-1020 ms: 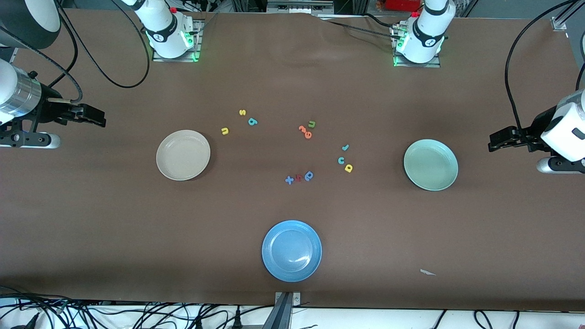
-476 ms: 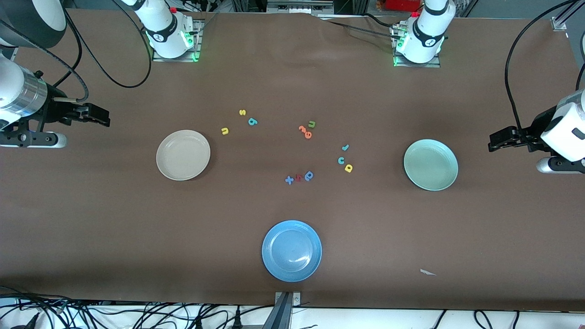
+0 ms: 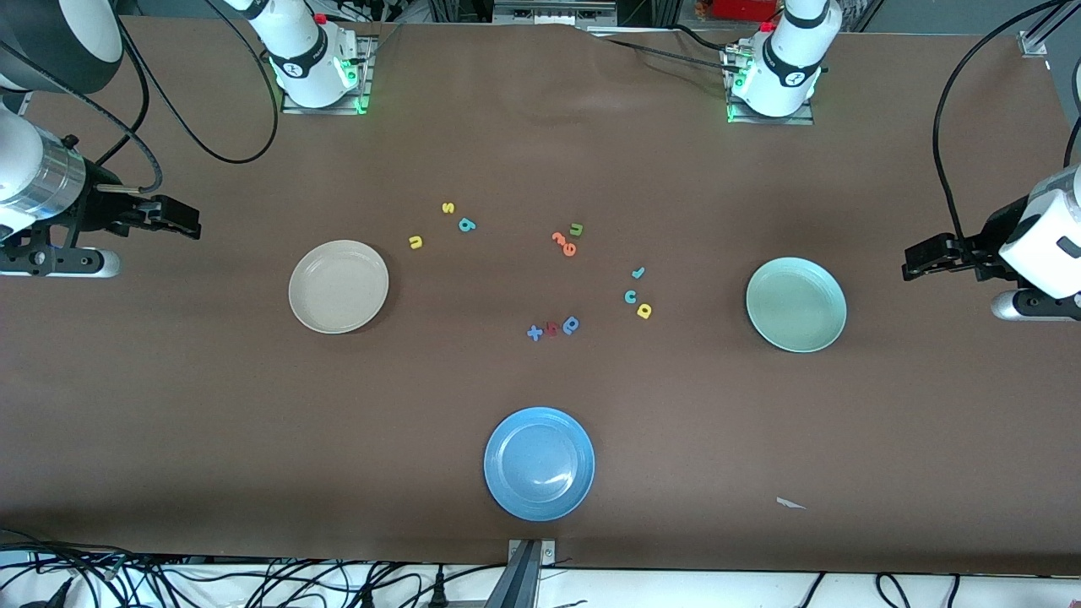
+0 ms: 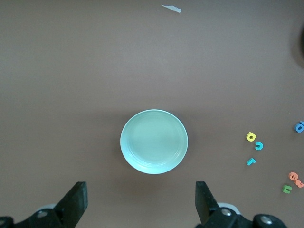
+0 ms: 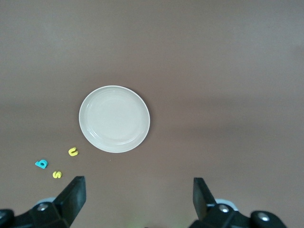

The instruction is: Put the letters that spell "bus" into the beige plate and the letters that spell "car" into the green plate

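Nothing sorted yet: both target plates are bare and all six letters sit on the table. The beige plate point(image 3: 339, 286) is centre-left of the front frame, with the yellow "u" point(image 3: 415, 242), yellow "s" point(image 3: 448, 208) and teal "b" point(image 3: 466, 225) clustered just above it toward frame centre. The green plate point(image 3: 795, 304) is centre-right, with the teal "r" point(image 3: 638, 273), teal "c" point(image 3: 630, 296) and yellow "a" point(image 3: 644, 311) grouped between it and frame centre. Distractors: orange letters point(image 3: 563, 243) with an olive "u" point(image 3: 576, 229) mid-frame, a blue/red cluster point(image 3: 552, 328) below them, and a blue plate point(image 3: 539, 464) at bottom centre. The right gripper point(image 3: 181, 221) hangs at the left edge of the frame, jaws apart, holding nothing. The left gripper point(image 3: 916, 260) hangs at the right edge, also spread wide and carrying nothing. Six picks and six placements remain.
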### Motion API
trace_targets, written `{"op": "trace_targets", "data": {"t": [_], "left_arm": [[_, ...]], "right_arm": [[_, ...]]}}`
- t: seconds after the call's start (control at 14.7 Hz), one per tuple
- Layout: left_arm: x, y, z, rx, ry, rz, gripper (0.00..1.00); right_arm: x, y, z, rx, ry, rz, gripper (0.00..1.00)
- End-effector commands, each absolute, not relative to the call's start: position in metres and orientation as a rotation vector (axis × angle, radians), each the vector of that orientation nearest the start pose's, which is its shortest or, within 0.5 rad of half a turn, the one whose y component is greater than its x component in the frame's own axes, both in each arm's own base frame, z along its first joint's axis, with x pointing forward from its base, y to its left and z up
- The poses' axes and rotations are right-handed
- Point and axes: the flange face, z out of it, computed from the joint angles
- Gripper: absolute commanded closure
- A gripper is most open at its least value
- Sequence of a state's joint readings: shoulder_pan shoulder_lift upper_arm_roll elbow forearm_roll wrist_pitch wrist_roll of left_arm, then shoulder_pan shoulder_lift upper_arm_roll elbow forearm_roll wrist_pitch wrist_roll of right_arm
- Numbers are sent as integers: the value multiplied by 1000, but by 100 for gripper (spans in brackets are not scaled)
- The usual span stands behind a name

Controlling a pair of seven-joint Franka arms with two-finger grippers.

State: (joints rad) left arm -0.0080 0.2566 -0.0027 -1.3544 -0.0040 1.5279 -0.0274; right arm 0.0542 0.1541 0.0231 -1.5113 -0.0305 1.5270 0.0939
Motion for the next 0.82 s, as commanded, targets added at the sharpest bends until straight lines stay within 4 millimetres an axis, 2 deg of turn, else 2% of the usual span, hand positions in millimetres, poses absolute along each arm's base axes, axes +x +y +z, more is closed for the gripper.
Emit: {"op": "trace_targets", "data": {"t": [0.0,0.75], "left_arm": [[622,-8,574,-3160,-24,117,0],[622,-8,574,-3160,-24,117,0]], "right_arm": [[596,41,562,-3186,-4,195,0],[599,38,559,-3186,3,183,0]]}}
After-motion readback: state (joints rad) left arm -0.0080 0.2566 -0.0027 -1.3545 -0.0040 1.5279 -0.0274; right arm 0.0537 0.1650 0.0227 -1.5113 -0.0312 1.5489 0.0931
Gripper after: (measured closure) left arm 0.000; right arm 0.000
